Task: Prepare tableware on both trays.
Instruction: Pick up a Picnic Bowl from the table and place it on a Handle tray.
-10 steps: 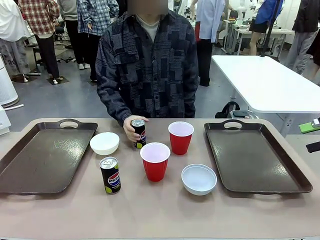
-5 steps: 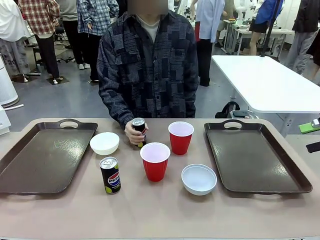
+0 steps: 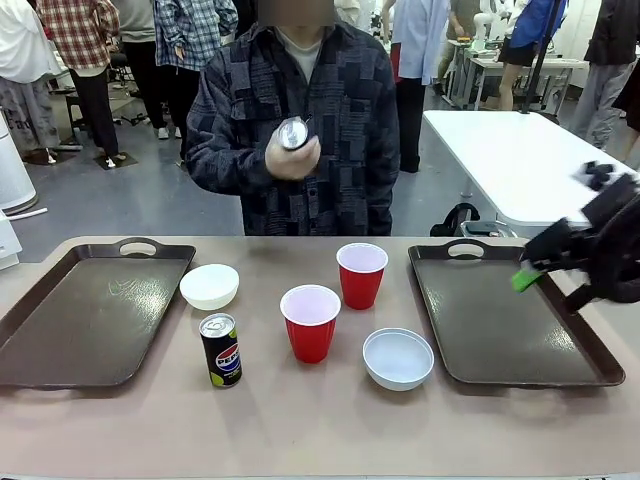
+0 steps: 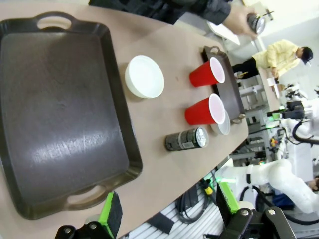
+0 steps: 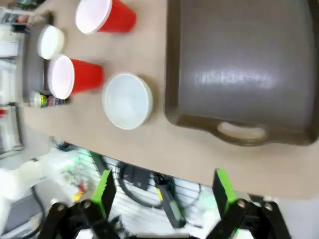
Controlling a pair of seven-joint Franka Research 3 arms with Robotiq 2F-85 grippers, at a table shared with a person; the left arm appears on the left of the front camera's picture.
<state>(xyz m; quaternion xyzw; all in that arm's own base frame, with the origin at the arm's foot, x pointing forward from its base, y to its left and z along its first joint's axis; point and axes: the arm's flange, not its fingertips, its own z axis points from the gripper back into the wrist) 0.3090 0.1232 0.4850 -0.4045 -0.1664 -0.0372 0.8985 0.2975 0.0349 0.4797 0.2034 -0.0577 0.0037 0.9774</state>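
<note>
Two red cups (image 3: 311, 322) (image 3: 361, 275) stand mid-table between two white bowls (image 3: 209, 286) (image 3: 398, 357). One black Pepsi can (image 3: 221, 350) stands near the left tray (image 3: 90, 315). The person's hand holds the other can (image 3: 292, 134) up at chest height. My right gripper (image 3: 530, 268) hovers, blurred, over the bare right tray (image 3: 500, 330). In the right wrist view it (image 5: 163, 191) is open above the table's near edge, beside that tray (image 5: 249, 64) and a bowl (image 5: 127, 101). My left gripper (image 4: 168, 211) is open, off the near end of the left tray (image 4: 55, 99).
The person stands at the far edge, directly behind the cups. Bare tabletop (image 3: 320, 430) runs along the near edge in front of the bowls and trays. A white table (image 3: 530, 170) stands behind on the right.
The person has lifted the far can off the table to chest height. My right arm has swung into the front view from the right, over the right tray.
</note>
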